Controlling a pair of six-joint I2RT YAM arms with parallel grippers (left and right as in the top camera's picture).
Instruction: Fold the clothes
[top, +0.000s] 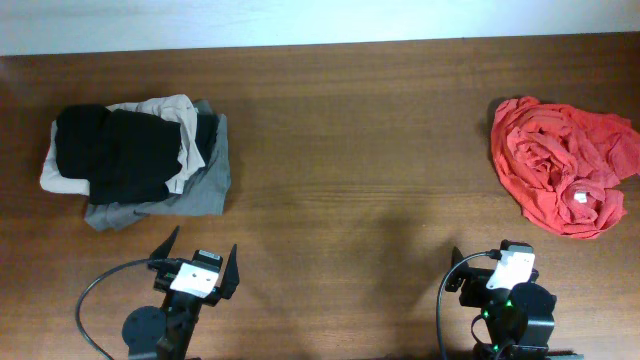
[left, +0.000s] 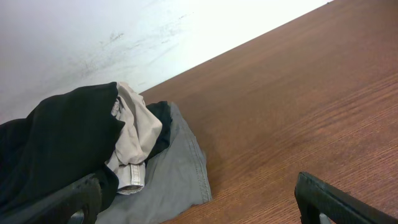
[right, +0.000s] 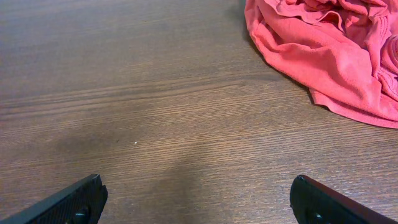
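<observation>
Pose: left pincer (top: 203, 243), right pincer (top: 497, 258) low at near table (top: 350, 150) edge, jaws wide, empty, apart from black shirt (top: 125, 150).

The shirt (top: 125, 155) is black, the garment (top: 555, 165) red-orange.

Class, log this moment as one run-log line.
stage: folding not started | left gripper: open, empty | right gripper: open, empty | black shirt: bunched, untouched | red-orange garment: crumpled

Table (top: 350, 130): brown wood, fine grain, faint sheen. Shirt (top: 125, 155): soft matt black cloth. Red garment (top: 560, 165): thin, crumpled matt cloth. Gripper fingers (right: 68, 202): matt black plastic.
</observation>
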